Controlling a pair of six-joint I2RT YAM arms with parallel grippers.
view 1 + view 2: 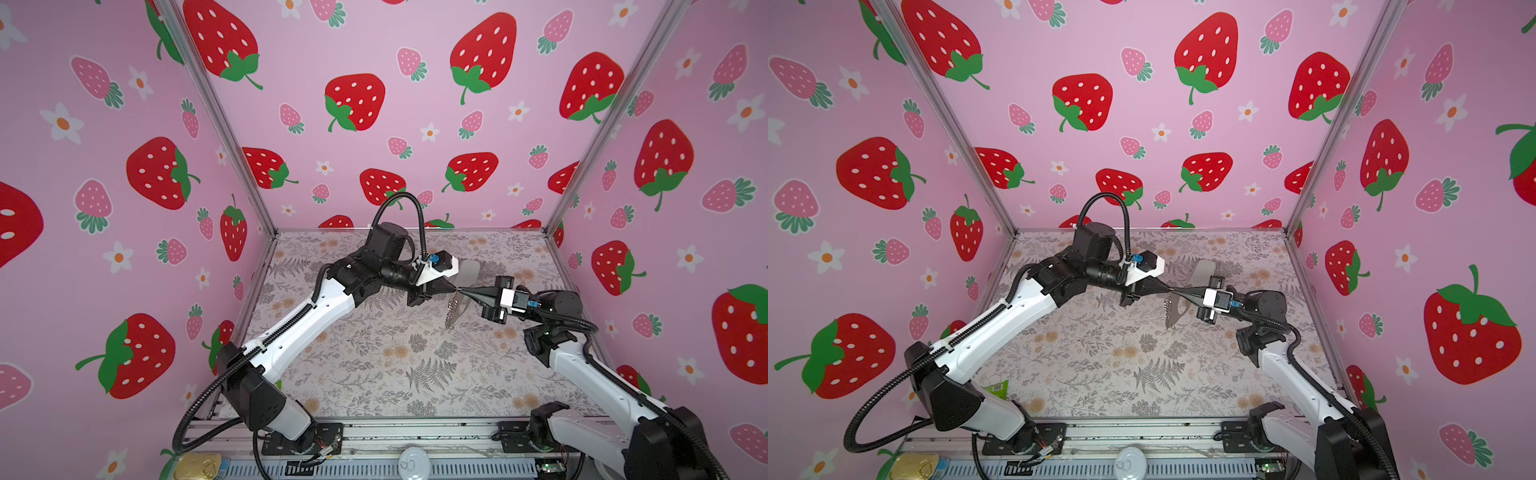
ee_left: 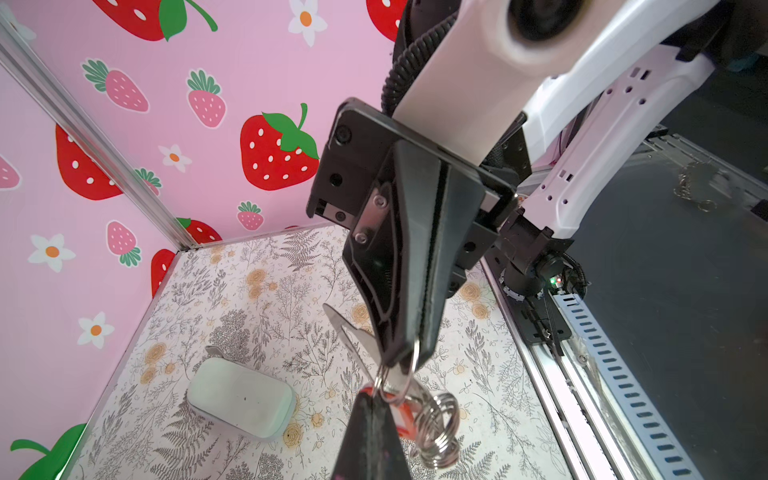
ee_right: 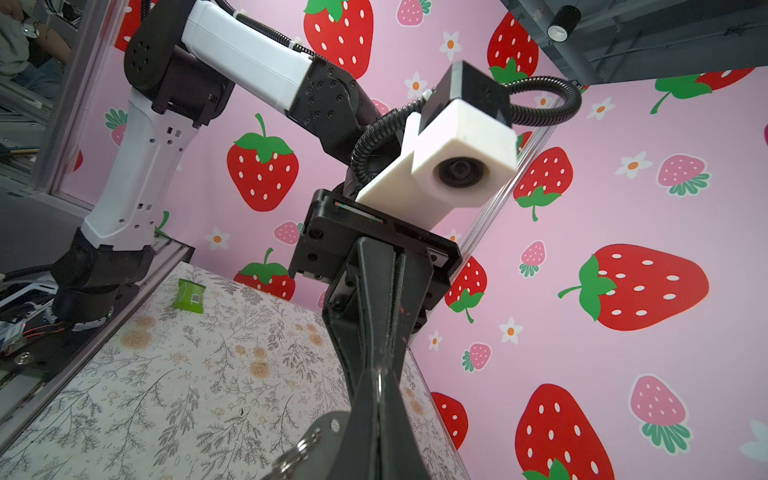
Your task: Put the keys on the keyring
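Both grippers meet tip to tip above the middle of the floral mat. My left gripper [image 1: 454,287] [image 2: 374,395] is shut on the keys, and the red tag [image 2: 406,419] shows just past its dark fingertips. The right gripper [image 1: 460,289] [image 2: 405,359] [image 3: 378,376] is shut on a thin silver ring [image 2: 411,374] of the keyring. The taupe-grey strap [image 1: 455,309] [image 1: 1173,311] [image 3: 328,432] hangs below the tips, with a bunch of silver rings [image 2: 440,428] [image 3: 299,453] beside it. The key's metal blade is hidden.
A pale green oblong case [image 2: 241,397] [image 1: 469,269] lies on the mat behind the grippers. A green packet [image 3: 189,296] [image 1: 995,390] sits by the left arm's base. Two tins [image 1: 197,465] [image 1: 413,461] rest on the front rail. Pink strawberry walls enclose three sides.
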